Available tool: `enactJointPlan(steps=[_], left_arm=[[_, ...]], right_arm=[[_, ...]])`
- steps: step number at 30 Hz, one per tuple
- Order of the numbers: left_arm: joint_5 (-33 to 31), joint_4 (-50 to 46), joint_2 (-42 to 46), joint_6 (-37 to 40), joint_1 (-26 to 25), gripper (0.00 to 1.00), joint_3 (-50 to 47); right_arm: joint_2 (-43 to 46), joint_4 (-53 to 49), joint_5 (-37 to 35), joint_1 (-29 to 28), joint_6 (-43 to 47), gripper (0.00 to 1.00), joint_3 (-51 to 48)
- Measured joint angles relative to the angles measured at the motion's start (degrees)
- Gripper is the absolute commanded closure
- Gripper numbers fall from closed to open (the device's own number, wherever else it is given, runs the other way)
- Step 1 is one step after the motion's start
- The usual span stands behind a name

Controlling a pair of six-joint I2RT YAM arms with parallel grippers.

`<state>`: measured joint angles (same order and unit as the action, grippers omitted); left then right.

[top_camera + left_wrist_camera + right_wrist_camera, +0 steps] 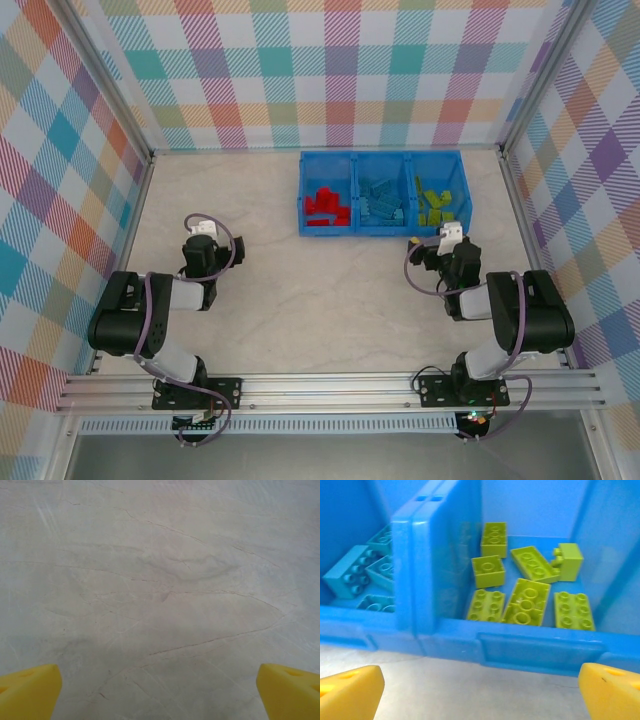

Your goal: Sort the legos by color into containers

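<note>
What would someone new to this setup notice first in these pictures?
The bright blue bin tray stands out at the far side of the table, its compartments holding red bricks left, light blue bricks middle, lime green bricks right. The right arm faces the green compartment, jaws open.

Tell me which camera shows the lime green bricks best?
The right wrist view: the lime green bricks lie close up in the blue bin, studs visible. In the top view they are tiny green specks. The left wrist camera faces the tabletop.
</note>
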<state>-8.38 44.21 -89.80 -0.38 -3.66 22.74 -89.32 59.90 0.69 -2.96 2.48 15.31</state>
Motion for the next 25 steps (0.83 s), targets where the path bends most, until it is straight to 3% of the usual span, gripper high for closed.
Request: enactJointPlan(steps=[8, 25], left_arm=[[0.0, 1.1, 0.0, 0.0, 0.0, 0.00, 0.0], [0.0, 1.2, 0.0, 0.2, 0.0, 0.00, 0.0]], right_arm=[[0.0, -4.9, -3.8, 1.1, -2.0, 0.00, 5.9], [0.0, -8.0, -4.8, 1.2, -3.1, 0.00, 6.0]])
